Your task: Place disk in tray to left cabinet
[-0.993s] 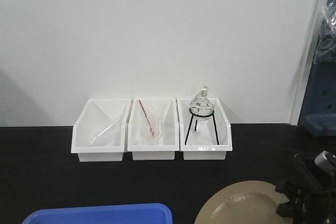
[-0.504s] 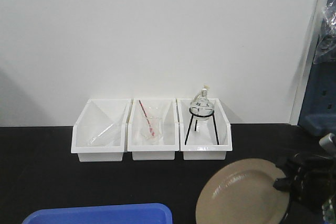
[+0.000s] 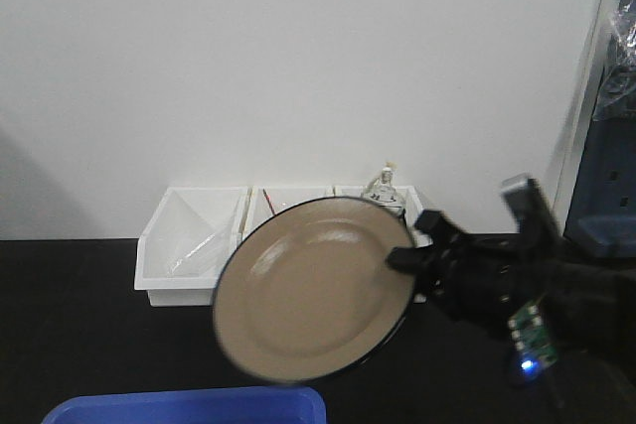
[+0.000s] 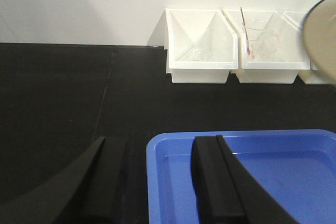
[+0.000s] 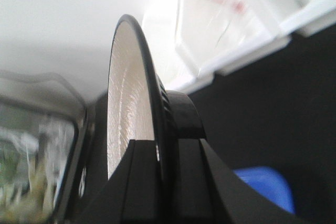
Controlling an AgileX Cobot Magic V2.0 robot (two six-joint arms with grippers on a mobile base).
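Right gripper (image 3: 402,258) pinches the tan disk (image 3: 313,290) at its 3 o'clock rim, holding it tilted in the air before the white bins (image 3: 189,245). The blue tray (image 3: 189,406) lies at its 7 o'clock. Left gripper (image 4: 157,148) hangs spread apart over the tray's left edge.

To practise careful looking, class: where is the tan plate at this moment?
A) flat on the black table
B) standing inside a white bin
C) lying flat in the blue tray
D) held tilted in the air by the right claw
D: the right claw pinches the disk at its rim, tilted and lifted off the table, not yet in the tray.
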